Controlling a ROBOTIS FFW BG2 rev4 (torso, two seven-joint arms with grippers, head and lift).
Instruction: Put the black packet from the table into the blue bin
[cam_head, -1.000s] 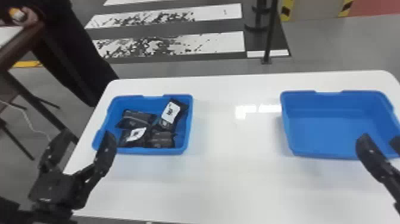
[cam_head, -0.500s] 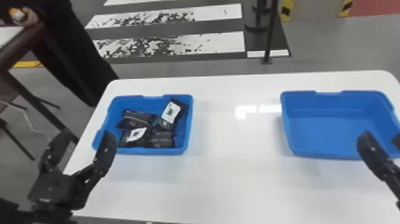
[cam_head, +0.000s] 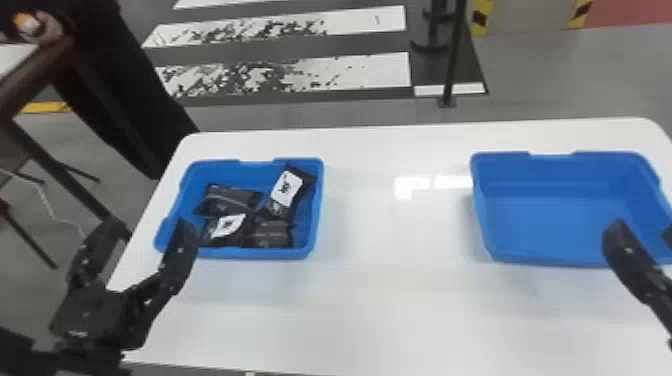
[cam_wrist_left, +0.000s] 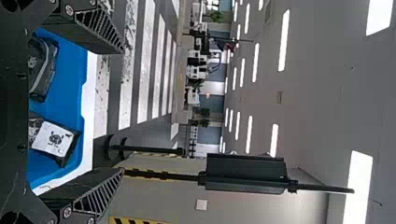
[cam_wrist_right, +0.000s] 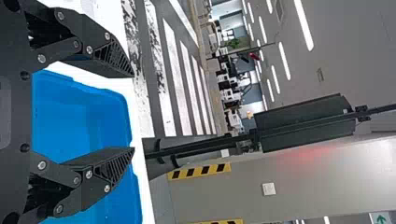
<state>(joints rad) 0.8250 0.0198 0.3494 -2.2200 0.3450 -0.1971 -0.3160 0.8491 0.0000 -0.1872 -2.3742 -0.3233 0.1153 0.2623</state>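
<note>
**Left gripper (cam_head: 146, 227) wide open and right gripper (cam_head: 645, 231) part open, grabbing air**

So I'm standing here looking at this robot, and both sets of fingers are spread apart with nothing between them. The left one hangs by the near left corner of the left bin (cam_head: 250, 253), the right one over the near part of the right bin (cam_head: 545, 215). Both bins are blue.

The black packets are in the left bin, four of 'em bunched up: one at the far left (cam_head: 227, 200), one with a white label at the far right (cam_head: 287, 192), another with a white label near left (cam_head: 227, 227), and one near right (cam_head: 270, 234). Can't tell which one the job means. Bins sit on a white table (cam_head: 390, 310), with a striped floor (cam_head: 360, 70) behind.
</note>
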